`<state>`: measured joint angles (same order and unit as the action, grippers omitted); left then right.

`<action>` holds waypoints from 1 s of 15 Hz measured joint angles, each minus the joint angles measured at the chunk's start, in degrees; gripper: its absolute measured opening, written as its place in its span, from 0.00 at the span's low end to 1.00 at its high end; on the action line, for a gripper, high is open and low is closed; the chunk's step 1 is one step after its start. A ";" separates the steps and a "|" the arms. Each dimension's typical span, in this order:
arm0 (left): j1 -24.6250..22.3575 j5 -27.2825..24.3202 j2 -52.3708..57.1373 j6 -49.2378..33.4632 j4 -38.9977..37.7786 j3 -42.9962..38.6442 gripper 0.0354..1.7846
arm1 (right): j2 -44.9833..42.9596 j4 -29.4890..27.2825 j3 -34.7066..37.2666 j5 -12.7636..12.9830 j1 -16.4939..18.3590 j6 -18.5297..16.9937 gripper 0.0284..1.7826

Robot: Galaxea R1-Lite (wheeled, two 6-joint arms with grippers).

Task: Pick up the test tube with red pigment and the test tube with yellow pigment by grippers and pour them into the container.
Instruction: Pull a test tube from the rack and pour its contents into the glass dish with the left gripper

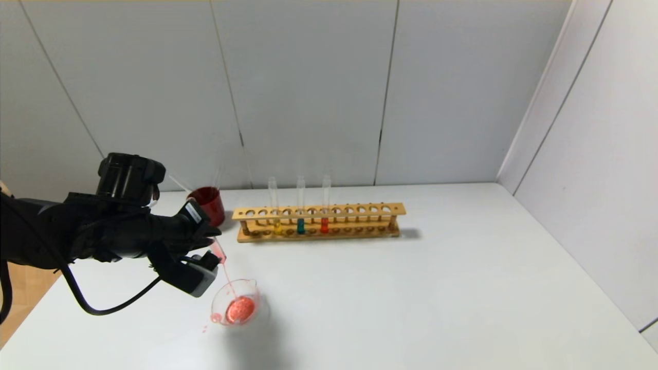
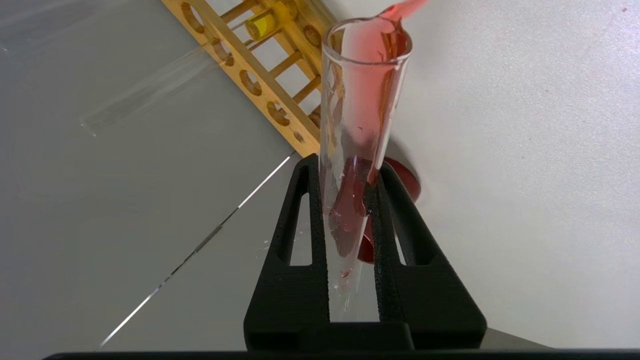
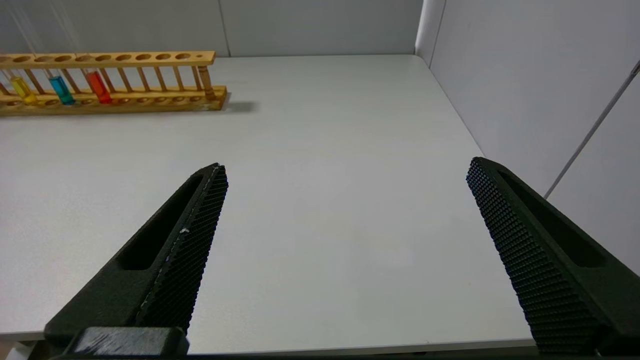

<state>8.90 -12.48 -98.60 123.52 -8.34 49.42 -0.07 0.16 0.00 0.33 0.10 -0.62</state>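
My left gripper (image 1: 213, 249) (image 2: 347, 165) is shut on the test tube with red pigment (image 1: 218, 251) (image 2: 362, 90), tilted mouth-down over the container (image 1: 217, 303), a small clear glass beaker near the table's front left. A thin red stream runs from the tube's mouth into the beaker, where red liquid has pooled. The test tube with yellow pigment (image 1: 277, 226) (image 3: 22, 90) stands in the wooden rack (image 1: 318, 211), beside a teal tube (image 1: 300, 225) and another tube with orange-red liquid (image 1: 324, 224). My right gripper (image 3: 348, 167) hangs open over the table's near right, holding nothing.
A dark red cup (image 1: 208, 204) stands behind my left gripper, left of the rack. A few pink drops (image 1: 215, 318) lie on the table by the beaker's left side. Grey wall panels close the table at the back and right.
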 joint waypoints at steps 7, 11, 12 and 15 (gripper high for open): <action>0.33 0.04 0.20 2.36 -1.06 -0.33 0.15 | 0.00 0.00 0.00 0.00 0.00 0.00 0.98; 0.41 0.02 0.33 3.77 -1.48 -0.48 0.15 | 0.00 0.00 0.00 0.00 0.00 0.00 0.98; 0.41 0.04 0.37 4.13 -1.50 -0.52 0.15 | 0.00 0.00 0.00 0.00 0.00 0.00 0.98; 0.41 0.06 0.39 4.33 -1.52 -0.63 0.15 | 0.00 0.00 0.00 0.00 0.00 -0.01 0.98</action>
<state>9.31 -12.42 -98.21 127.84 -9.86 48.79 -0.07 0.16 0.00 0.33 0.10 -0.63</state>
